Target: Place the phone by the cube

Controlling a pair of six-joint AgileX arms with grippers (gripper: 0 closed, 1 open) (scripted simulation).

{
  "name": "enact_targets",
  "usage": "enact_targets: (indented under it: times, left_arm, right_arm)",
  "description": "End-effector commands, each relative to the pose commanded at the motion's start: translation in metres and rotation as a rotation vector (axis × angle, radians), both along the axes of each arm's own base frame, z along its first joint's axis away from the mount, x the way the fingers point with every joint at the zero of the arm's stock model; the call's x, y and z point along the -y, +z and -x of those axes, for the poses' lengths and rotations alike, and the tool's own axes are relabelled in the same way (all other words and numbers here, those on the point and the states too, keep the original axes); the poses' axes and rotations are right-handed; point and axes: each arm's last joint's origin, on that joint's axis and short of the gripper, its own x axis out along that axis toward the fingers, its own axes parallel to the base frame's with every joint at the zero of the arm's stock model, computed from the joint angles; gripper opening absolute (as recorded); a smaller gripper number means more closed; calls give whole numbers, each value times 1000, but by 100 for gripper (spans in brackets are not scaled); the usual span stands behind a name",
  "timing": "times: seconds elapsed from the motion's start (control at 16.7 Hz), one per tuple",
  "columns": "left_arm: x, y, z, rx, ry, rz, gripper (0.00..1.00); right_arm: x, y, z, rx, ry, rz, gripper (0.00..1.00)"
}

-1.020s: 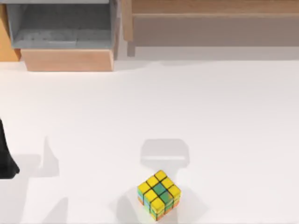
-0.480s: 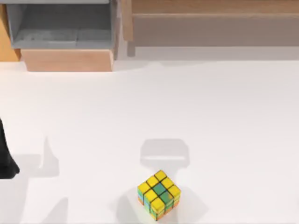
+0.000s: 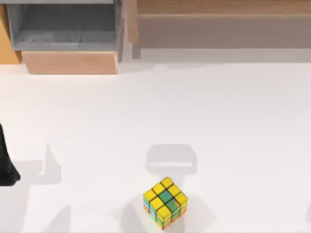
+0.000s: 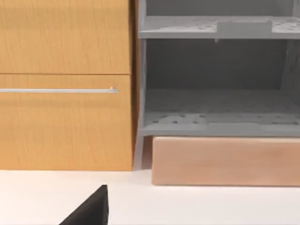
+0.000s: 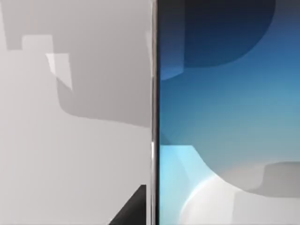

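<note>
The cube (image 3: 165, 202), mostly yellow with green, teal and orange tiles, sits on the white table (image 3: 218, 126) near the front, a little right of centre. The phone (image 5: 225, 117) is held in my right gripper, off the table, its blue-to-white screen in view and its silver rim running straight above the bare table. A dark part of my right gripper (image 5: 131, 210) shows just beside that rim. My left arm (image 3: 6, 162) is parked at the table's left edge, and a dark part of its gripper (image 4: 89, 211) shows over the table.
At the back left stand a wooden drawer cabinet (image 4: 65, 84) and a grey open shelf unit (image 3: 63, 26) with a wooden block (image 3: 70, 62) in front of it. A long wooden board (image 3: 218, 9) runs along the back right. A square shadow (image 3: 171, 159) lies behind the cube.
The cube and the left arm have not moved. A faint shadow has crept in at the lower right edge of the top view.
</note>
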Motion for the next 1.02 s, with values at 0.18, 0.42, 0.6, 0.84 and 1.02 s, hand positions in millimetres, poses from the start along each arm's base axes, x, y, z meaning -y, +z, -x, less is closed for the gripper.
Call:
enact_targets:
  times: [0.18, 0.42, 0.6, 0.84, 1.02]
  left_arm:
    - [0, 0, 0, 0, 0, 0, 100]
    - [0, 0, 0, 0, 0, 0, 100]
    - [0, 0, 0, 0, 0, 0, 100]
    - [0, 0, 0, 0, 0, 0, 100]
    - [0, 0, 0, 0, 0, 0, 100]
  right_arm:
    - [-3, 21, -16, 58, -14, 53, 0]
    - [-18, 48, -42, 128, -42, 93, 0]
    - [-38, 66, -61, 175, -69, 99, 0]
    - [-76, 83, -83, 217, -106, 73, 0]
    - [-110, 90, -96, 225, -128, 34, 0]
